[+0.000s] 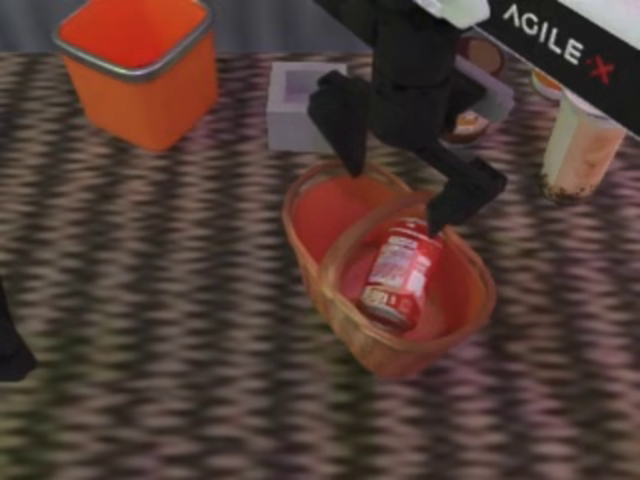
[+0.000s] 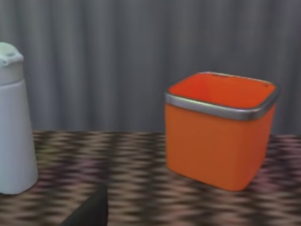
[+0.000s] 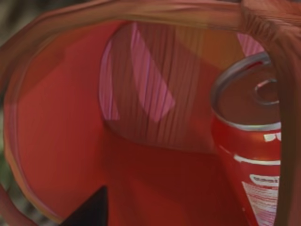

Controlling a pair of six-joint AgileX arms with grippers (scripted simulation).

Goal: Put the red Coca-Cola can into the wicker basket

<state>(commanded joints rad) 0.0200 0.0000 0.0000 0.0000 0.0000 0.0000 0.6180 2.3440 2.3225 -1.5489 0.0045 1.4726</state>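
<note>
The red Coca-Cola can (image 1: 400, 272) lies on its side inside the wicker basket (image 1: 300, 250), under the arched handle, silver top toward my right gripper. That right gripper (image 1: 398, 198) hovers over the basket's back half, open, its two black fingers spread wide with nothing between them and clear of the can. The right wrist view looks into the basket's reddish inside (image 3: 56, 141), with the can (image 3: 254, 160) off to one side. My left arm (image 1: 12, 355) is parked at the table's left edge, open; one finger (image 2: 91, 212) shows in its wrist view.
A square orange bin (image 1: 140, 70) (image 2: 216, 132) with a metal rim stands at the back left. A white box (image 1: 295, 100) sits behind the basket. A pale cup (image 1: 580, 145) and a brown-lidded jar (image 1: 483, 55) are at the back right. A white jug (image 2: 14, 132) shows in the left wrist view.
</note>
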